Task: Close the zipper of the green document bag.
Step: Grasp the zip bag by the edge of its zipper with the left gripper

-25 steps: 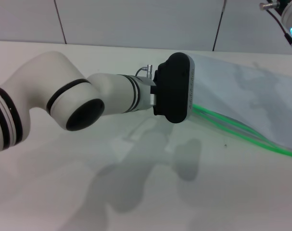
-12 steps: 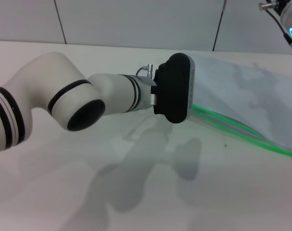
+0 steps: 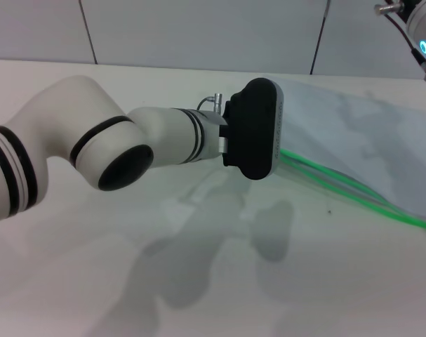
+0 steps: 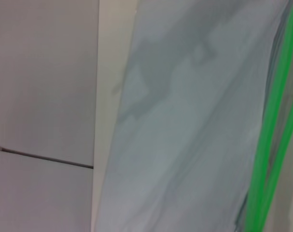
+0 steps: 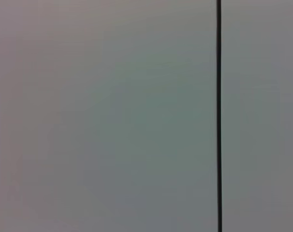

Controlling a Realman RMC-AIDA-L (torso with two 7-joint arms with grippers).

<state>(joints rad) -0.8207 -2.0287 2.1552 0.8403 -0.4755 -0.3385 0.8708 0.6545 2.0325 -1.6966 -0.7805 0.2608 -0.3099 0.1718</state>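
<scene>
Nearest, left arm: (image 3: 107, 151) reaches from the near-left edge of the tabletop (image 3: 198, 295) across toward its middle, forearm roughly level, the black wrist housing facing the bag.
Left gripper: (image 3: 258, 126) its fingers are hidden behind the housing, so I cannot tell how far apart they stand or whether they grip anything; it sits at the bag's left end.
Zipper: (image 3: 353, 193) two thin bright green lines run from beside the left gripper toward the right edge of the tabletop, slanting nearer as they go; the slider is not visible.
Green document bag: (image 3: 360, 133) lies flat on the far-right part of the tabletop, long axis left to right, green strip on its near side.
Right gripper: (image 3: 416, 21) raised at the far-right corner, apart from the bag; fingers cannot be told.
</scene>
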